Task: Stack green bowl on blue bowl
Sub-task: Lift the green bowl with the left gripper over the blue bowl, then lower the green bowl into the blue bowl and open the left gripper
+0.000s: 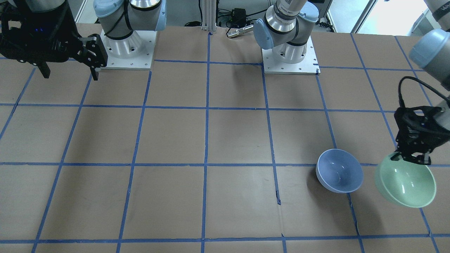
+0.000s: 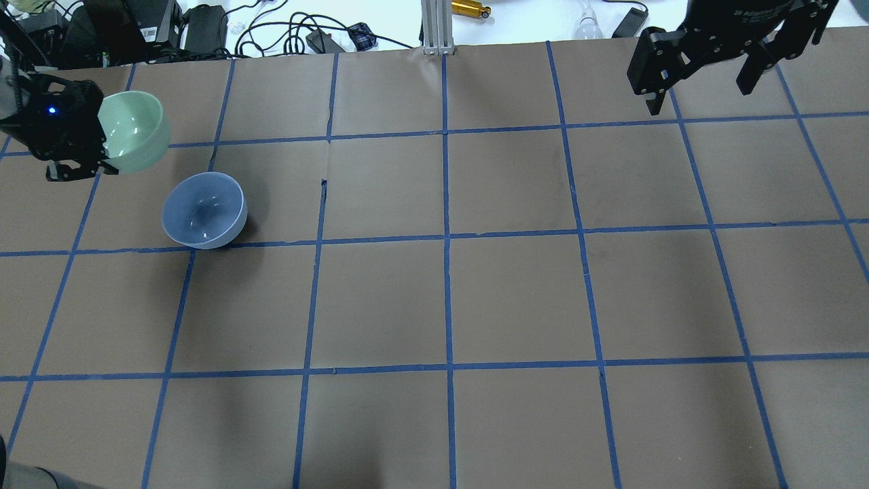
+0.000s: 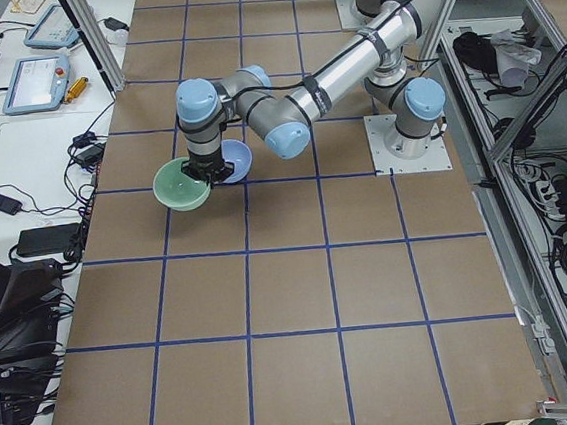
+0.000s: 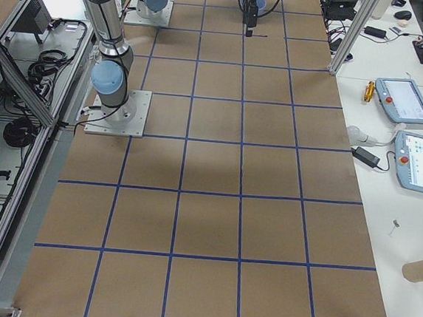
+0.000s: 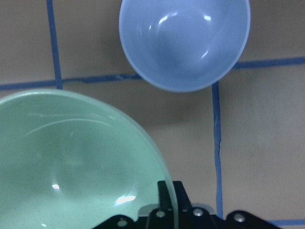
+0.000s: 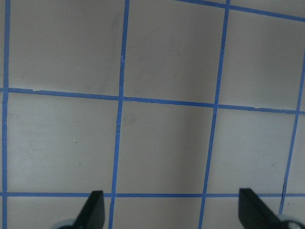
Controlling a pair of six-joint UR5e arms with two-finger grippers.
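The pale mint green bowl (image 1: 406, 182) hangs tilted above the table, held by its rim in my left gripper (image 1: 413, 159), which is shut on it. The left wrist view shows the rim pinched at the gripper (image 5: 169, 205), with the green bowl (image 5: 71, 167) filling the lower left. The pale blue bowl (image 1: 340, 171) stands upright on the table just beside it, apart from it; it also shows in the overhead view (image 2: 204, 209) and the left wrist view (image 5: 185, 43). My right gripper (image 2: 699, 92) is open and empty, high at the far right of the table (image 6: 174, 207).
Brown paper with a blue tape grid covers the table (image 2: 448, 299). The two arm bases (image 1: 290, 52) stand on white plates at the robot's side. Cables and devices (image 2: 204, 27) lie beyond the far edge.
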